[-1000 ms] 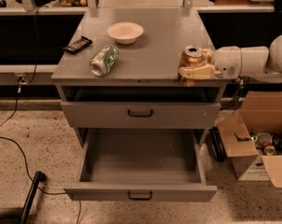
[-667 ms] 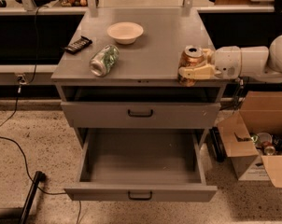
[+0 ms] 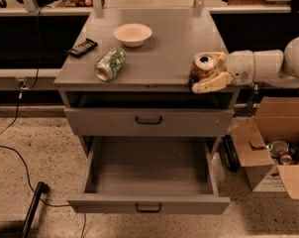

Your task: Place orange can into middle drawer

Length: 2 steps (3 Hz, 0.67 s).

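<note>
A green can point(image 3: 110, 64) lies on its side at 8 o'clock on the cabinet top point(image 3: 174, 38), a bowl point(image 3: 132, 34) at 11. The drawer point(image 3: 148, 172) below gapes open. At 4 o'clock, the gripper point(image 3: 198, 74) is open around the tilted orange can point(image 3: 205, 66) at the top's edge.

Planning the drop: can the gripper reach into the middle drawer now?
Probably yes: the middle drawer is pulled open below the shut upper drawer, and the gripper, open around the orange can, is at the front edge of the cabinet top.
</note>
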Each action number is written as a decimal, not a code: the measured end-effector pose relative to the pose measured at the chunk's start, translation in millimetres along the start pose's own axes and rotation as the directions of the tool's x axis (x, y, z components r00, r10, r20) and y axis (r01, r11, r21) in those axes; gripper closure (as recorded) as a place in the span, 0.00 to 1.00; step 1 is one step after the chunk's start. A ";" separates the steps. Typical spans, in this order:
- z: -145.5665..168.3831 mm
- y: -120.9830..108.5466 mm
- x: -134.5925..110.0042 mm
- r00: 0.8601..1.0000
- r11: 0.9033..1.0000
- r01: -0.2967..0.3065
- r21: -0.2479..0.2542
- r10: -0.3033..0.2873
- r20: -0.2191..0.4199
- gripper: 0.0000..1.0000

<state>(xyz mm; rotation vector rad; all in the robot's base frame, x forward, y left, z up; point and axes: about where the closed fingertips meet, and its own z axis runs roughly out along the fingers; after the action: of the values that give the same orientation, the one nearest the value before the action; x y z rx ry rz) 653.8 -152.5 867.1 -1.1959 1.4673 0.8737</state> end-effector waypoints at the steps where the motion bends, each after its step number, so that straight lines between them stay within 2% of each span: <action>1: 1.7 0.4 -0.3 1.000 1.000 -0.009 -0.007 0.009 0.001 0.46; 2: 3.1 0.9 -1.7 1.000 1.000 -0.018 -0.012 0.018 0.016 0.69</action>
<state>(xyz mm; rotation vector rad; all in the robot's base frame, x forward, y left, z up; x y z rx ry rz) 653.7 -149.0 868.0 -1.1830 1.4640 0.9032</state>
